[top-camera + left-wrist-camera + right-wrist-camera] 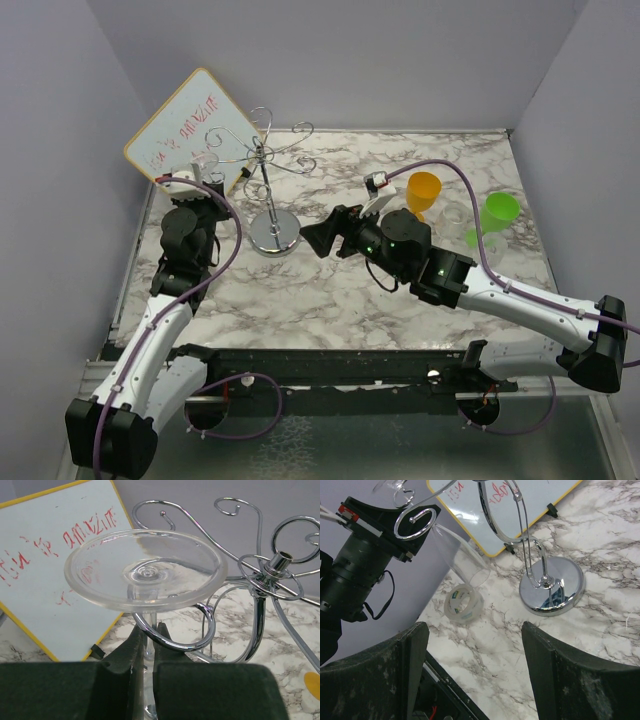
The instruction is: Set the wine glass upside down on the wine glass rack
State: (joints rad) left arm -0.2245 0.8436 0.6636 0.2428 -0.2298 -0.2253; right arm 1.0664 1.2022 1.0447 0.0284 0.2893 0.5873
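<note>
Left gripper point(147, 647) is clamped on the stem of the wine glass point(145, 570), which is inverted with its foot uppermost at 1 curled arm of the wine glass rack point(277, 562). Whether the stem sits inside the loop cannot be told. Right gripper point(322, 238) has its jaws apart and holds nothing, near the rack base.

A whiteboard point(195, 120) leans behind the rack. A tape roll point(462, 605) lies near the downturned bowl. An orange cup point(423, 192) and a green cup point(500, 210) stand at right. The clear bowl is hard to make out from above.

The desk point(330, 290) is white marble pattern, enclosed by plain pale walls point(400, 60).
</note>
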